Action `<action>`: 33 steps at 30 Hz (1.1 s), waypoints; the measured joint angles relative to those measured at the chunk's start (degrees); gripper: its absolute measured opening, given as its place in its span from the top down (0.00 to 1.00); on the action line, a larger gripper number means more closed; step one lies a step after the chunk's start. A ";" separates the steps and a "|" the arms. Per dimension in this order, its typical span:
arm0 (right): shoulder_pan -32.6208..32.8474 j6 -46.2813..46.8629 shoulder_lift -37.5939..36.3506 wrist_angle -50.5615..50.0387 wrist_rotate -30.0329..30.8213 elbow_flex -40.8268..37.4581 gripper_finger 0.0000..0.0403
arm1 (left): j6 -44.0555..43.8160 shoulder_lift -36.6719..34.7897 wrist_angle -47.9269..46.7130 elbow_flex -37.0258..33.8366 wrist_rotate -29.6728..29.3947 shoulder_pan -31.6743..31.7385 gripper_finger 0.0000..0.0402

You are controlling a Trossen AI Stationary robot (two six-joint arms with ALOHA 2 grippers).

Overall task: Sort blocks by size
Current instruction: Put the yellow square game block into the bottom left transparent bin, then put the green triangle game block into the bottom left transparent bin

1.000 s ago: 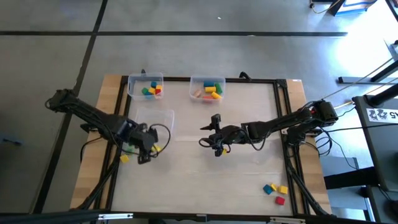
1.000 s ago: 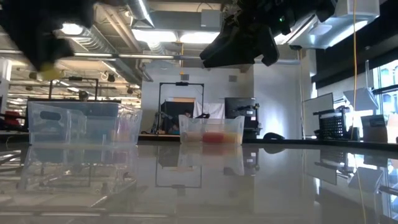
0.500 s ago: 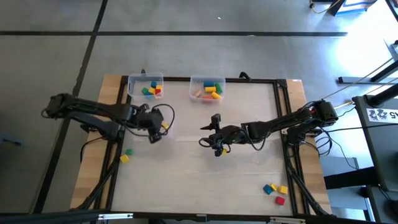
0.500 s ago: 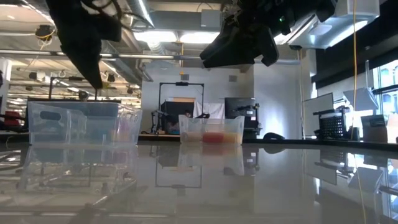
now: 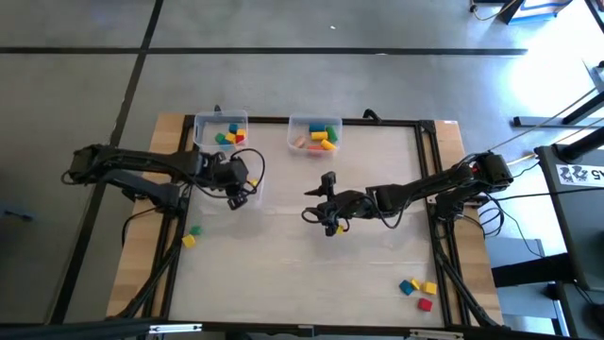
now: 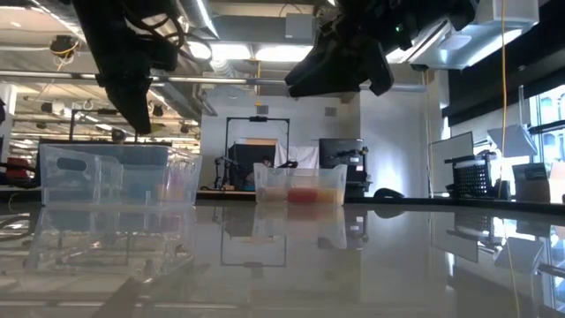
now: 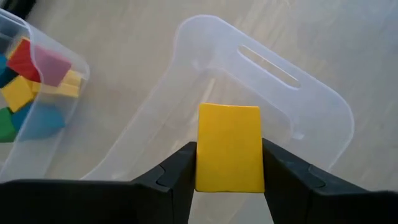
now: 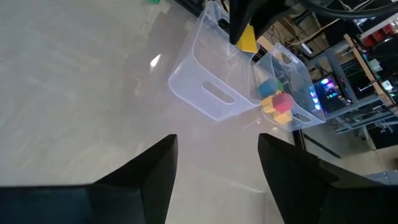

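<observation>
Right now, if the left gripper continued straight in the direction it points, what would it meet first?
Probably the floor of the empty clear bin. The left gripper, shut on a yellow block, points down into it, and nothing shows between; the depth is hard to judge.

Three clear bins point(image 5: 221, 131) stood toward the table's point(image 5: 302, 283) far edge: one near the far left corner holding several blocks point(image 5: 229, 137), a second point(image 5: 314, 135) to its right near the middle of the far edge, also holding blocks, and a third point(image 5: 247, 181) nearer the front, below the first. The left gripper point(image 5: 239, 192) was over that third bin with a block point(image 7: 228, 147) between its fingers. The right gripper point(image 5: 324, 206) was above the table's centre. Two blocks point(image 5: 192, 236) lay by the left edge; three point(image 5: 417, 291) lay near the front right corner.
</observation>
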 joint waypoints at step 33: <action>-0.50 0.00 0.00 -0.13 0.19 0.04 0.44 | -30.94 -4.84 -24.40 1.14 20.53 -21.01 0.41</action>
